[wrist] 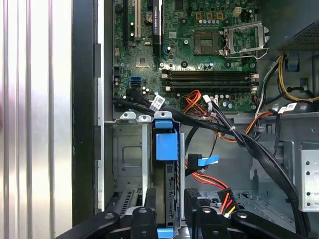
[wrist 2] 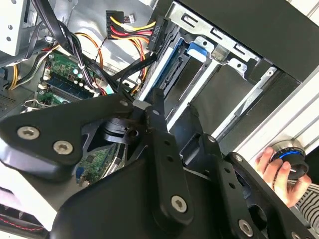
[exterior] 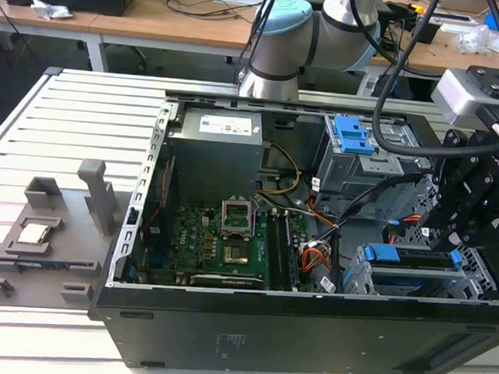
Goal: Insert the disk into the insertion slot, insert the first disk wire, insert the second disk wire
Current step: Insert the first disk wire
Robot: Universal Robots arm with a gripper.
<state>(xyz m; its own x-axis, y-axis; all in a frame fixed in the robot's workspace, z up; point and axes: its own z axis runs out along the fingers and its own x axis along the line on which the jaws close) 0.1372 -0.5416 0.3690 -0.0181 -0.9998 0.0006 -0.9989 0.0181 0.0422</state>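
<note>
Though we cannot tell if the hand grips, the blue-framed silver disk seems stiff and fragile; take it by the edges.

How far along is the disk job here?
Done: the disk looks seated in the insertion slot. In hand: the gripper is at the disk's edge. Left: the red-and-yellow wire connector lies unplugged beside it; whether the blue-tabbed cable is plugged is unclear.

The disk sits in a bright blue frame, and the slot is silver-grey metal. The circuit board is green, the wires red, yellow and orange, the computer case black, the table pale grey and ribbed
</note>
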